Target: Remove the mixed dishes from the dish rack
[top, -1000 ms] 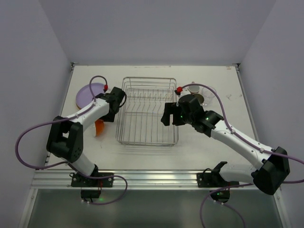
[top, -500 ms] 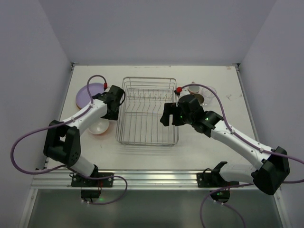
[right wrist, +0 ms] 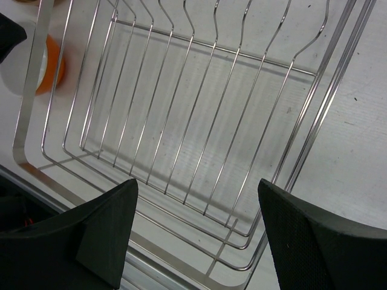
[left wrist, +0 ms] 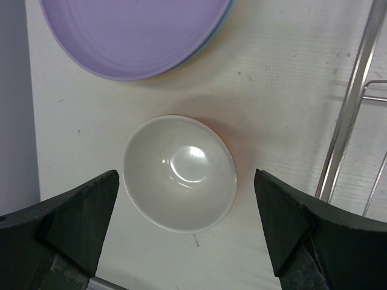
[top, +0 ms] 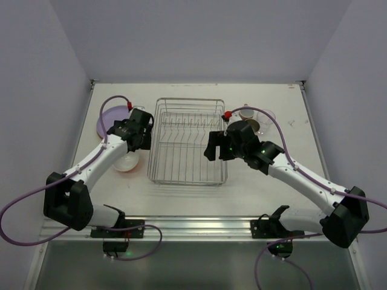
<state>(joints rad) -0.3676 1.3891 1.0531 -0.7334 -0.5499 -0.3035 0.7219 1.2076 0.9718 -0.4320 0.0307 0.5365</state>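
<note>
Seemingly empty, the silver wire dish rack [top: 187, 142] sits in the middle of the white worktop [top: 284, 103]. The overhead view and the right wrist view both show only bare wires and upright prongs, with nothing lodged between them.

To the rack's left, an orange bowl [left wrist: 179, 172] with a pale inside stands upright on the worktop, just beside the rack's side wall but apart from it. Beyond the bowl a lavender plate [left wrist: 133, 30] lies flat, with the edge of a light-blue plate [left wrist: 213, 35] showing beneath it. Whether more plates lie under those cannot be told. To the rack's far right stand a cream cup [top: 247, 112] and a clear glass [top: 266, 116], close together; the right arm hides part of that group.

The left gripper [left wrist: 186, 205] hangs tilted, above and just beyond the bowl, its fingers [left wrist: 78, 223] spread wide on either side and touching nothing. The right gripper [right wrist: 196, 193] hovers over the rack's near right part, its fingers [right wrist: 103, 235] likewise spread and holding nothing.

Judging by this, the unloading looks finished or all but finished. Every dish in view is out on the worktop, and perhaps all that is left is for both arms to pull away.
</note>
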